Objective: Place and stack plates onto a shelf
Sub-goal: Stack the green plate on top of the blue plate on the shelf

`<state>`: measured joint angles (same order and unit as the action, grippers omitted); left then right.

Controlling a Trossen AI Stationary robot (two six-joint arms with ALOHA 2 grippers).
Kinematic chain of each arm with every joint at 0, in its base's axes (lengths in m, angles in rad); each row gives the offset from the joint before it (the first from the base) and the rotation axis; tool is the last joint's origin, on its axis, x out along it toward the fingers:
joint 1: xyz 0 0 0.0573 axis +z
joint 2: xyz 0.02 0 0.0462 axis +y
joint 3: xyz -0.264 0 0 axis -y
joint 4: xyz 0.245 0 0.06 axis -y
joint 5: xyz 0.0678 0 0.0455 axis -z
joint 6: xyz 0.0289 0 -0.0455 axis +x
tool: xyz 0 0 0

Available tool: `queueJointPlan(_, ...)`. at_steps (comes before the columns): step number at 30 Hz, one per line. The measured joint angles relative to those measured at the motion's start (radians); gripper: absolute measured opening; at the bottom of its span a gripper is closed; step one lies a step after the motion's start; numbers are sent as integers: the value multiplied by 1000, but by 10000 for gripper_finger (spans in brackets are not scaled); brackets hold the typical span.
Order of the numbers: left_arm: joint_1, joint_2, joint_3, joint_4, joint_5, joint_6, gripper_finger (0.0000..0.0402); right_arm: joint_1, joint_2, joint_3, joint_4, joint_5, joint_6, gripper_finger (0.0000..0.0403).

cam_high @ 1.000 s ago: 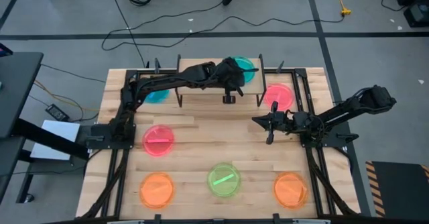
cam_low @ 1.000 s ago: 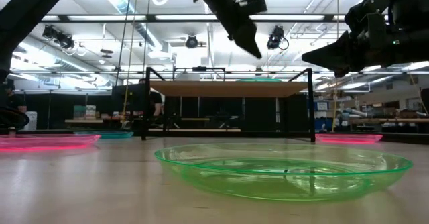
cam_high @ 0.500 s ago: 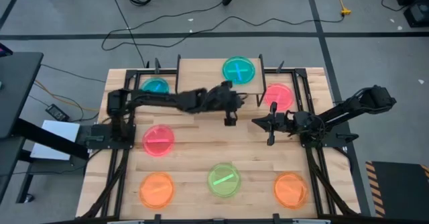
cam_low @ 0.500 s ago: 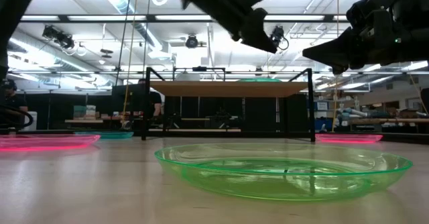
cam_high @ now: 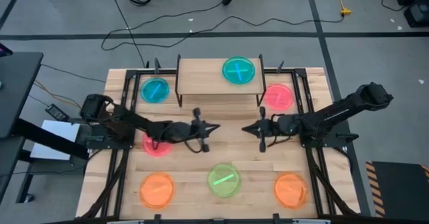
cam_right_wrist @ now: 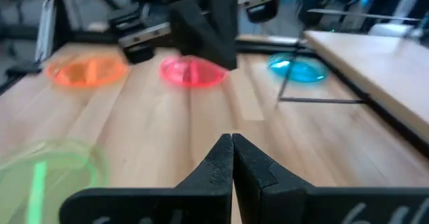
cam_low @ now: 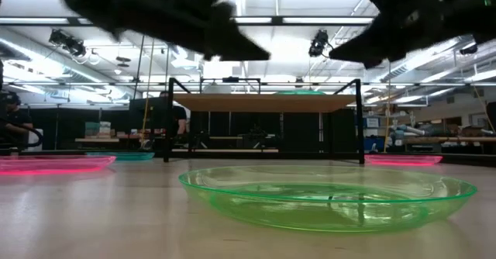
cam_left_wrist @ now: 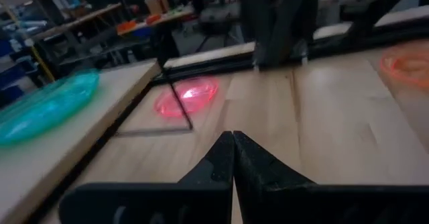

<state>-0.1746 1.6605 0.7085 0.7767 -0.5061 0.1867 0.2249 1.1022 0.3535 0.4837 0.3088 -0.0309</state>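
A teal plate [cam_high: 239, 70] lies flat on the right half of the light-wood shelf [cam_high: 201, 76] at the table's far side. On the table lie another teal plate [cam_high: 155, 90], two pink plates [cam_high: 277, 96] [cam_high: 155, 145], a green plate [cam_high: 223, 179] and two orange plates [cam_high: 157, 189] [cam_high: 290, 189]. My left gripper [cam_high: 213, 127] hangs shut above mid-table, pointing right; its arm covers part of the left pink plate. My right gripper [cam_high: 245, 129] is shut too and points left, facing it across a small gap. Both hold nothing; the fingers meet in the wrist views [cam_left_wrist: 232, 143] [cam_right_wrist: 232, 143].
The shelf stands on thin black legs [cam_low: 167, 123] with open room under its board [cam_low: 267, 101]. Black frame rails run along the table's left and right sides [cam_high: 308, 163]. Bare wood lies between the grippers and the green plate [cam_low: 325, 197].
My left gripper has drawn back from over the shelf toward the near edge and to the left, sinking to mid-table height. The teal plate stays on the shelf's right half. My right gripper has shifted a little toward the table's left.
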Motion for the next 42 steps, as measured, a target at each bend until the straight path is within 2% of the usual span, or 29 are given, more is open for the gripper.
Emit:
queueJointPlan(3, -24, -19, -82, 95, -11, -24, 7, 62, 58, 96, -128, 36, 17, 10)
queueJointPlan(9, -49, -27, -247, 309, -14, -46, 8, 206, 256, 282, -354, 157, 118, 12)
queueJointPlan(17, -48, -26, -411, 504, -14, -117, 8, 382, 515, 571, -685, 157, 293, 28)
queueJointPlan(22, -48, -25, -439, 515, -14, -143, 8, 455, 644, 738, -847, 106, 375, 77)
queueJointPlan(30, -54, -25, -436, 507, -12, -136, 8, 543, 811, 929, -930, 51, 425, 154)
queueJointPlan(34, -59, -25, -436, 507, 7, -149, 8, 549, 904, 996, -982, 11, 428, 164)
queueJointPlan(42, -78, -25, -434, 497, 13, -149, 8, 538, 1025, 1089, -1054, 73, 328, 153)
